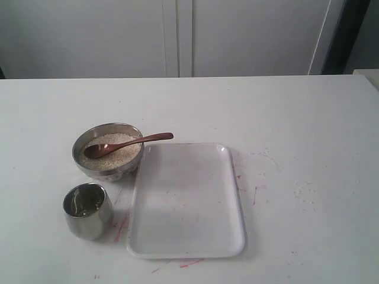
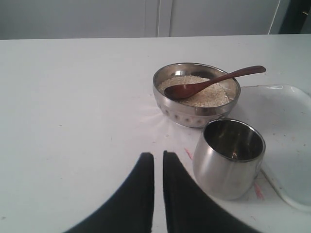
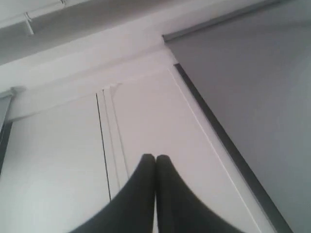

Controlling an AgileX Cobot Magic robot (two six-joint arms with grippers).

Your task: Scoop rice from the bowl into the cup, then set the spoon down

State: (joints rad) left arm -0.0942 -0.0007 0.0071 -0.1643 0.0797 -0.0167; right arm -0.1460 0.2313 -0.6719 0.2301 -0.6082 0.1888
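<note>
The steel bowl (image 1: 108,151) holds a heap of rice (image 1: 112,151) at the table's left centre. The dark wooden spoon (image 1: 127,144) lies with its head on the rice and its handle over the rim toward the tray. The steel cup (image 1: 87,210) stands just in front of the bowl, close to the tray's corner. In the left wrist view my left gripper (image 2: 158,156) hovers over bare table near the cup (image 2: 229,164), its fingers together but for a thin slit, holding nothing; the bowl (image 2: 196,93) and spoon (image 2: 214,81) lie beyond. My right gripper (image 3: 155,158) is shut and empty, pointing at the cabinets.
A white rectangular tray (image 1: 186,201) lies right of the bowl and cup. Red marks (image 1: 121,228) and stray grains (image 1: 305,189) dot the white table. Neither arm shows in the exterior view. Cabinet doors (image 1: 177,35) stand behind the table.
</note>
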